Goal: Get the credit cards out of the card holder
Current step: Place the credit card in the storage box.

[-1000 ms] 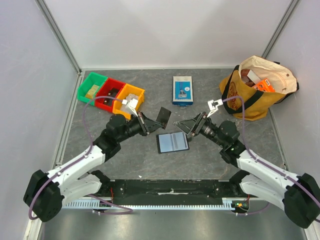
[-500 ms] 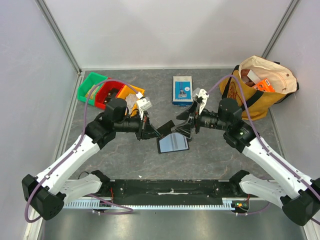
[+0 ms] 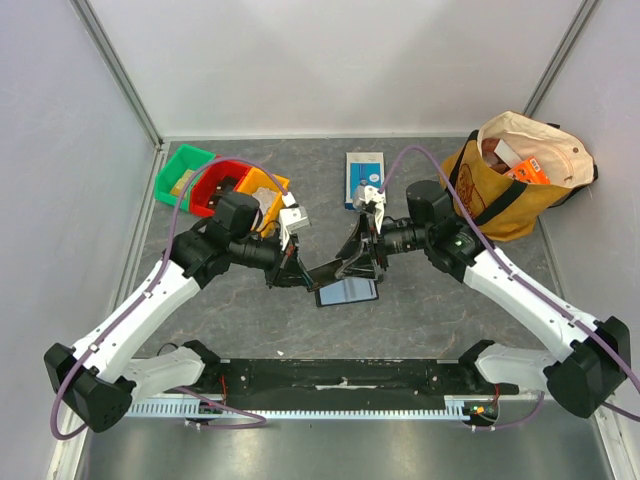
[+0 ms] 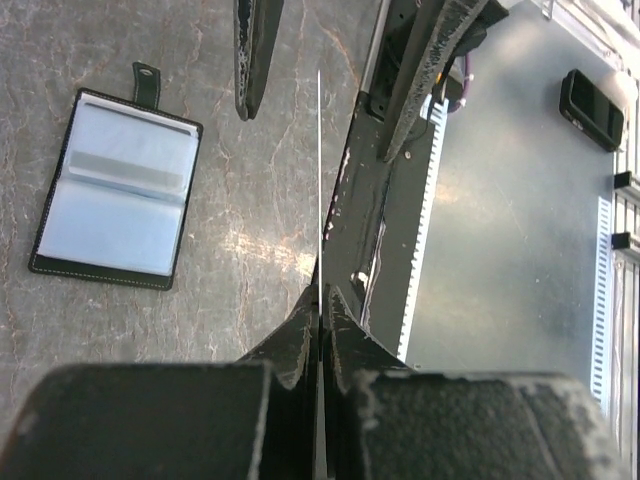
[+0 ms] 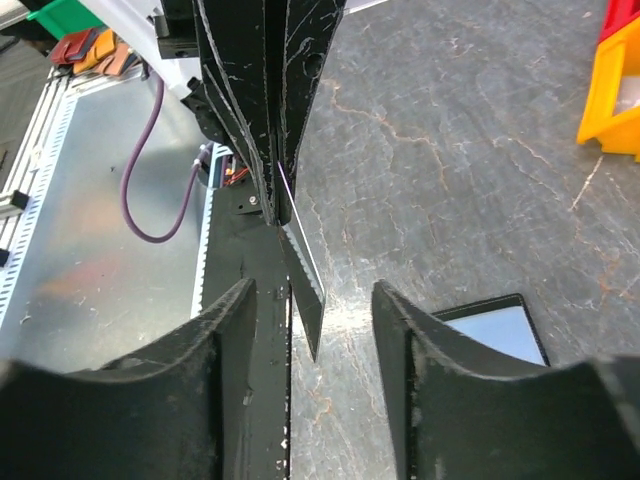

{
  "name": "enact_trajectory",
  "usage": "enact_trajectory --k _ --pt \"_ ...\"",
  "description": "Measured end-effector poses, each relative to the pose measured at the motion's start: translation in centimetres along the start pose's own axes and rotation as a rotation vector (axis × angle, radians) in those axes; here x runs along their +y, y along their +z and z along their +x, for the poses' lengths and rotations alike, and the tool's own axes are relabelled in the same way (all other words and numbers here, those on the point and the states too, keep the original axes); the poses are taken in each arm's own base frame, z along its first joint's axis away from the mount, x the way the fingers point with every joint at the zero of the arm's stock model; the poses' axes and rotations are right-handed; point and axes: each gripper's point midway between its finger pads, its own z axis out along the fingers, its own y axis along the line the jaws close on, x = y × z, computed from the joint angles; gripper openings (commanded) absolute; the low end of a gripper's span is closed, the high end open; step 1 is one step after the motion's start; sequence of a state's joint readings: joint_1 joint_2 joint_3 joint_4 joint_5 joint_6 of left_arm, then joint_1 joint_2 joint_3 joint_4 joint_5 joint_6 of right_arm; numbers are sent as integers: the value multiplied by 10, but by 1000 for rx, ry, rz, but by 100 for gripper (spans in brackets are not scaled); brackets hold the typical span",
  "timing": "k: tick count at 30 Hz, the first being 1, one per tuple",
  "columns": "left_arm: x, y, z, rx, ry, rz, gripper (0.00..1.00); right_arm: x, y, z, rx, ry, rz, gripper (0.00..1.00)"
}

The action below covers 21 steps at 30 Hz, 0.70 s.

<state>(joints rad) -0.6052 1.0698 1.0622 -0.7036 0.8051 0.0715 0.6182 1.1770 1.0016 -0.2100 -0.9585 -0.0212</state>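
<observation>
grey marbled table (image 3: 420, 315), white walls (image 3: 330, 60); left tool (image 4: 319, 292) clamps a credit card (image 4: 319, 180) (right tool (image 5: 313, 295) apart).

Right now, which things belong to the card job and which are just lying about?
Job: credit card in shut left gripper; open right gripper around it; card holder lying open.
Lying about: three coloured bins; blue-and-white box; yellow bag.

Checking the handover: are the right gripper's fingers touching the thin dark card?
No, the right gripper straddles the thin dark card with gaps both sides.
</observation>
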Motion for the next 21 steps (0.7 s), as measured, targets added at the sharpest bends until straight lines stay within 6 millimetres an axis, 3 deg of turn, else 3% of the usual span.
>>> enact_trajectory --k 3,6,7,12,14,17,18,21 --pt "-1 -1 2 16 10 9 2 2 4 1 14 1 -35 35" --pt "-1 -1 5 29 16 14 2 3 7 -3 16 -12 -67 3" --pt "-1 -1 6 37 15 14 2 3 9 -4 17 -18 -77 0" --pt "3 -2 10 55 19 -13 11 6 10 -1 28 -10 -105 0" --pt "6 -4 9 52 28 -37 25 6 11 -1 29 -10 -105 0" --pt "12 -10 6 35 40 -105 60 5 10 -1 29 -7 -100 0" --pt "17 -13 3 19 45 -150 68 4 10 -1 29 -3 -91 0" --pt "26 -26 -10 -74 56 -272 78 0 9 -7 11 13 -37 0"
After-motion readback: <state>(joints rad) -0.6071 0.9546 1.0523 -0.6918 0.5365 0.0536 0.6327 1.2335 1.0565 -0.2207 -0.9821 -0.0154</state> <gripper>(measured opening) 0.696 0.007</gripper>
